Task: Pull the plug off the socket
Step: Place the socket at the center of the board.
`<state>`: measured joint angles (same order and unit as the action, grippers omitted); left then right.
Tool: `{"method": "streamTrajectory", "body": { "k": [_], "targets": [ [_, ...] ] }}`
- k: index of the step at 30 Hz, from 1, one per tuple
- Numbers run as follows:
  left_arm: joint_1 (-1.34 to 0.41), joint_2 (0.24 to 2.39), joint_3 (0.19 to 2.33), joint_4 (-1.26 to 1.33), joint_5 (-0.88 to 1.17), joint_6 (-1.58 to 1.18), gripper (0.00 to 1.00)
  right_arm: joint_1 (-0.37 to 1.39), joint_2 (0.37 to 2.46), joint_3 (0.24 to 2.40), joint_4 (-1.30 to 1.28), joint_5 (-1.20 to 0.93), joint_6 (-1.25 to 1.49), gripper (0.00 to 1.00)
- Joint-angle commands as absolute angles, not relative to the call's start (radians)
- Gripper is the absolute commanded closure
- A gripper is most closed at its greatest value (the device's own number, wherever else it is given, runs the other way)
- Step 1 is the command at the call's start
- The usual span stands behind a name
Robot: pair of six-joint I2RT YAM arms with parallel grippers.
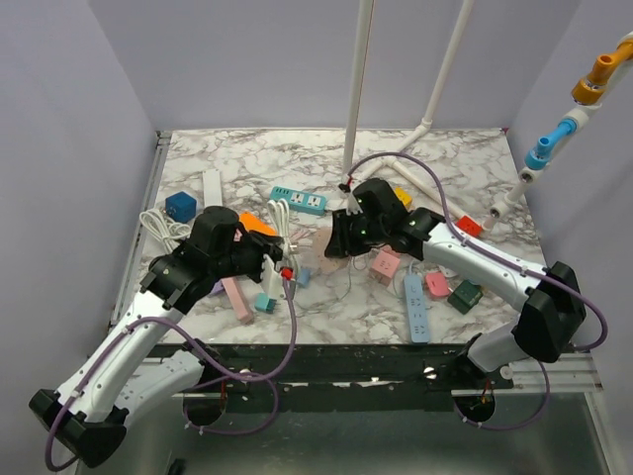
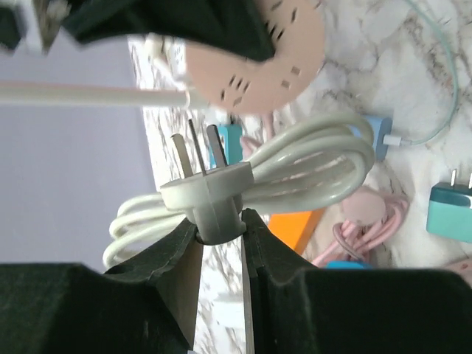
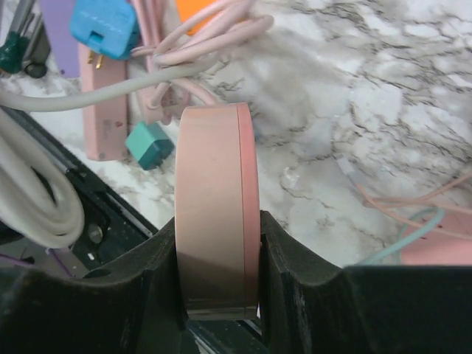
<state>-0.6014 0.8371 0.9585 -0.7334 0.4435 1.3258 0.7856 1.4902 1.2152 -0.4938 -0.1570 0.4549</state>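
Pink and round, the socket sits clamped edge-on between the right gripper's 2 fingers. Just beside the socket's face, the white plug is pinched by its stem in the left gripper. Its 3 prongs are bare and clear of the socket, with its coiled cable attached behind.

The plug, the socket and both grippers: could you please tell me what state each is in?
white plug: unplugged, prongs bare.
pink round socket: held on edge, no plug in visible face.
left gripper: shut on the white plug.
right gripper: shut on the pink round socket.
white cable: coiled.
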Motion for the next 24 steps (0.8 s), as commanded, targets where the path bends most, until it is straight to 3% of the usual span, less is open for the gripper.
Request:
{"method": "streamTrajectory", "body": {
  "k": [1,6,12,19,21,24],
  "targets": [
    [-0.478,0.82,1.024,-0.609,0.44,1.249,1.0,0.698,1.448,1.102,-0.462,-0.043,0.469,0.99],
    [-0.374,0.867,1.038,-0.584,0.368,1.203,1.0,0.664,1.409,1.026,-0.463,-0.025,0.473,0.99],
    [-0.357,0.97,1.023,-0.657,0.268,1.056,1.0,0.623,1.437,1.006,-0.455,-0.005,0.482,0.99],
    [-0.351,0.988,0.998,-0.701,0.289,0.974,1.0,0.591,1.488,0.977,-0.45,0.064,0.493,0.96],
    [-0.351,0.975,0.988,-0.708,0.304,0.961,1.0,0.591,1.483,0.953,-0.442,0.06,0.485,0.89],
    [-0.351,0.968,0.972,-0.717,0.313,0.932,1.0,0.591,1.466,0.916,-0.434,0.047,0.483,0.62]
  ]
}}
